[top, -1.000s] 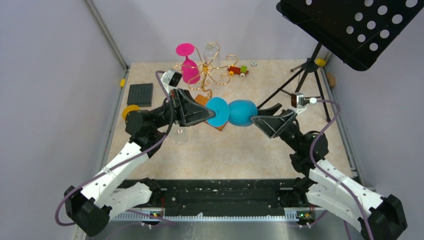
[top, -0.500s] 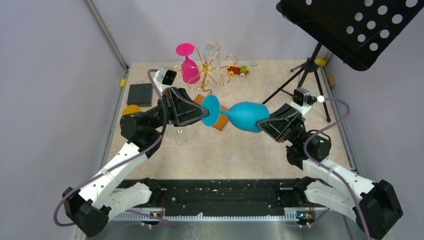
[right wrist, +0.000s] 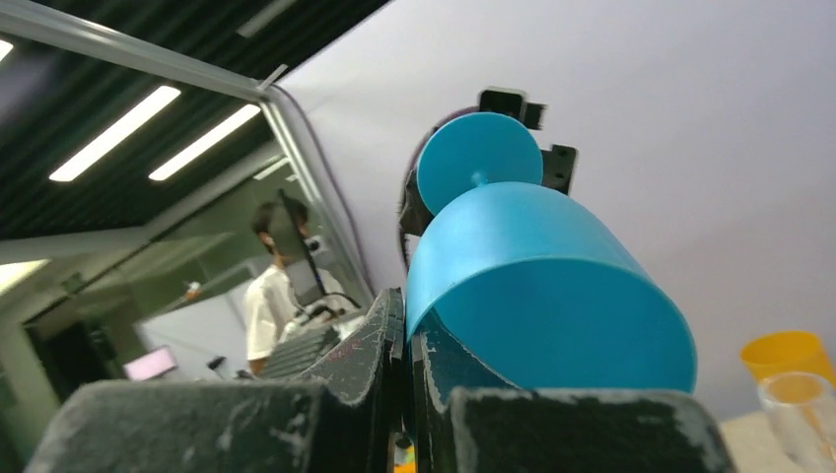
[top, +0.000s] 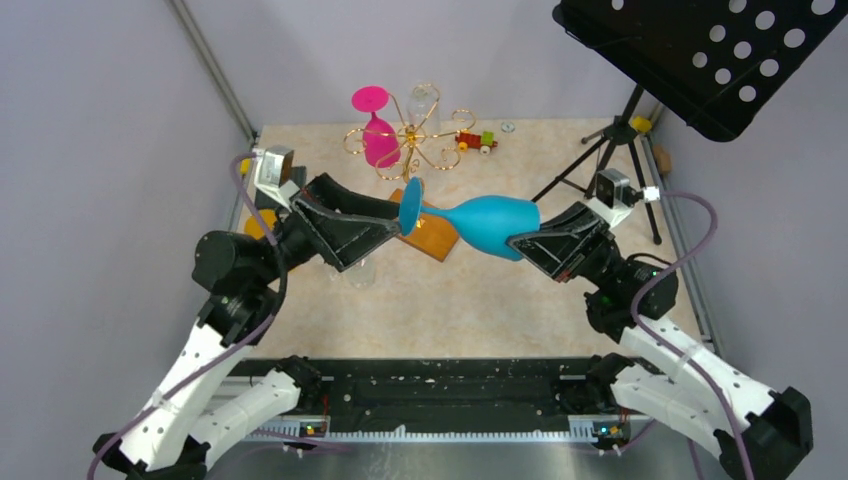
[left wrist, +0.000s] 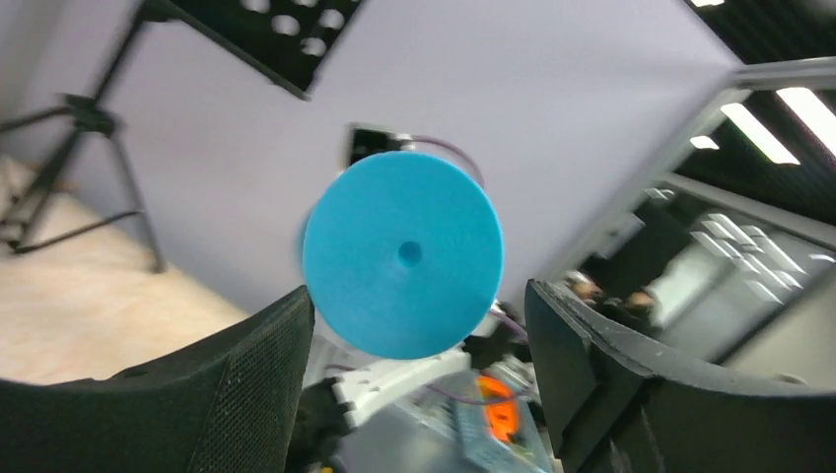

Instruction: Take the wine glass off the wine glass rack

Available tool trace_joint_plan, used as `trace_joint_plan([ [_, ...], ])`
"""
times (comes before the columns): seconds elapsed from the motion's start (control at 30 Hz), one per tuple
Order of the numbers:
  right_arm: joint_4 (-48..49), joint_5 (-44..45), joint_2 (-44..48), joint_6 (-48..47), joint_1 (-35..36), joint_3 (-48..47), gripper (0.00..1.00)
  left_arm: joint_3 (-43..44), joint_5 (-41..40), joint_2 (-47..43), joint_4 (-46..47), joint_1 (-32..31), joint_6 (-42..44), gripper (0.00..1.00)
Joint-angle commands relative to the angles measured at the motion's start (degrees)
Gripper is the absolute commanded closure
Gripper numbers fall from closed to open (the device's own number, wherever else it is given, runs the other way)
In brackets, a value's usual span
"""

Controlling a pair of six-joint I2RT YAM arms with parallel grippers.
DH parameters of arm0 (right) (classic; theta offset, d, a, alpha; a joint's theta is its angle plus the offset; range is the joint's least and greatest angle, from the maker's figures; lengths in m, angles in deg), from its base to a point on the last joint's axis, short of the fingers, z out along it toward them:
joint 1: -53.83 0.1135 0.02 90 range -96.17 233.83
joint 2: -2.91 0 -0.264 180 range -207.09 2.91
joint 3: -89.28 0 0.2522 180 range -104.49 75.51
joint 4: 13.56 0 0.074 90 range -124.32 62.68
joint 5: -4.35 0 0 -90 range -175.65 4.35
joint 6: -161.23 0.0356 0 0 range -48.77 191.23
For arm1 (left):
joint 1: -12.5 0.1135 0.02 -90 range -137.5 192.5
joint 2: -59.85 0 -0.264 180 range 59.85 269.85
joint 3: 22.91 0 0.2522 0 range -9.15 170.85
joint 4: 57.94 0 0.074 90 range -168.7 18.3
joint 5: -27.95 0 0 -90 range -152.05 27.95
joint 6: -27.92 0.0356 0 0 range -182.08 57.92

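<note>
Your overhead view is evenly bright. The light is soft and diffuse, leaving only faint shadows on the table [top: 470, 300] beneath the arms, and the music stand [top: 700, 50] at 1 o'clock reads as a flat black mass.

In your left wrist view, ceiling strip lights [left wrist: 813, 113] glare at 2 o'clock. The blue wine glass [left wrist: 394, 286] smears slightly along its 9 o'clock edge, and the dark fingers [left wrist: 246, 384] at 6 o'clock look soft.

In your right wrist view, more strip lights [right wrist: 113, 133] burn out at 9 o'clock. The frame post [right wrist: 317, 187] bows with lens distortion, and the near fingers [right wrist: 246, 414] at 6 o'clock are blurred and grainy.
</note>
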Motion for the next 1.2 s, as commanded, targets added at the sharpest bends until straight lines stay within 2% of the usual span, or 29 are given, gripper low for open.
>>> trace_joint_plan([
  [0.0,-28.4,-1.8,6.3,-17.4,0.0,-9.1,1.0,9.3,-14.4,-2.1,-33.0,0.1,31.0,0.19],
  [0.07,-45.3,-0.3,8.4,-24.4,0.0,-13.1,1.0,13.5,-24.2,-1.7,-44.6,0.1,38.6,0.18],
  [0.17,-62.4,3.1,9.7,-32.4,0.1,-18.3,1.0,16.3,-38.9,-0.4,-53.3,0.1,43.7,0.18],
  [0.27,-74.2,6.6,8.9,-37.4,0.1,-22.1,1.0,16.8,-48.7,0.5,-57.2,0.1,46.1,0.18],
  [0.37,-82.1,8.2,6.3,-40.8,0.0,-25.2,1.0,16.5,-52.9,0.8,-58.9,0.1,47.6,0.18],
  [0.53,-90.3,8.5,-0.4,-44.6,0.7,-29.6,1.0,15.4,-57.5,0.2,-60.3,0.1,48.5,0.18],
  [0.63,-92.7,11.2,-3.9,-46.6,3.8,-31.6,1.0,14.3,-59.0,-0.8,-60.2,0.1,48.5,0.18],
  [0.83,-97.9,23.8,-12.3,-51.5,13.9,-37.0,1.0,13.4,-61.9,-1.2,-61.8,0.1,48.6,0.18],
  [1.0,-104.6,35.8,-24.7,-54.0,22.1,-44.5,1.0,12.0,-63.6,-2.4,-61.1,0.1,48.9,0.18],
  [1.17,-110.0,45.4,-36.2,-55.5,28.5,-50.8,1.0,10.6,-70.4,-3.6,-59.8,0.1,48.7,0.19],
])
